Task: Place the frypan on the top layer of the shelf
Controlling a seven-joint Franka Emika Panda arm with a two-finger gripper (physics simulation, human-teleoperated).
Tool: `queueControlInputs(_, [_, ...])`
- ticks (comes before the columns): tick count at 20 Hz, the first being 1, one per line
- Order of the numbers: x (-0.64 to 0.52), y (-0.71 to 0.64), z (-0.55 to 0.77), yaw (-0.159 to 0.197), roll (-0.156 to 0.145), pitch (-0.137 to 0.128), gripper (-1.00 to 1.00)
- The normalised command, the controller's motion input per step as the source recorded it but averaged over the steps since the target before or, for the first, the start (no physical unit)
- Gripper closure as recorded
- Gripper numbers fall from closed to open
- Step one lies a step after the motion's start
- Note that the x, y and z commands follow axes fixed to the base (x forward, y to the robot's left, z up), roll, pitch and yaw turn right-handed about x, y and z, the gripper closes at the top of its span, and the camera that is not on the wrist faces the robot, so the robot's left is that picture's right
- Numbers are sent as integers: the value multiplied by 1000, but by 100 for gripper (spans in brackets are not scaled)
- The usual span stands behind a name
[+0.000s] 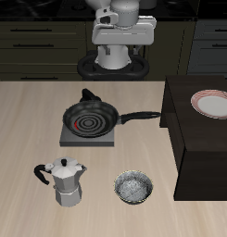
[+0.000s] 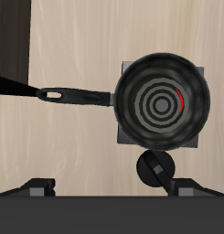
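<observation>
Nearest the bench's (image 1: 22, 130) front edge stand a moka pot (image 1: 65, 181) and a small speckled metal bowl (image 1: 133, 188), clear of the work. Behind them, mid-bench, the frypan (image 1: 90, 118) sits on the grey burner plate (image 1: 72, 138), its long handle (image 1: 140, 118) reaching toward the shelf (image 1: 203, 148), handy for a grasp. A plate (image 1: 213, 103) occupies the shelf's top near its back edge. Farthest back, the pincer (image 1: 118, 46) hangs above the bench's rear edge, holding nothing; whether its fingers are apart I cannot tell.
</observation>
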Motion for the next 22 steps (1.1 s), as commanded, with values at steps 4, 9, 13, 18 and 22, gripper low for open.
queueControlInputs(4, [45,67,-22,-116,-10,12,-100])
queueControlInputs(9, [7,34,74,-141,11,-4,-100])
queueControlInputs(13, [-34,23,201,-168,11,-21,-100])
queueControlInputs(18, [27,25,141,-179,-2,-16,-100])
queueControlInputs(22, [48,79,23,-106,2,7,-100])
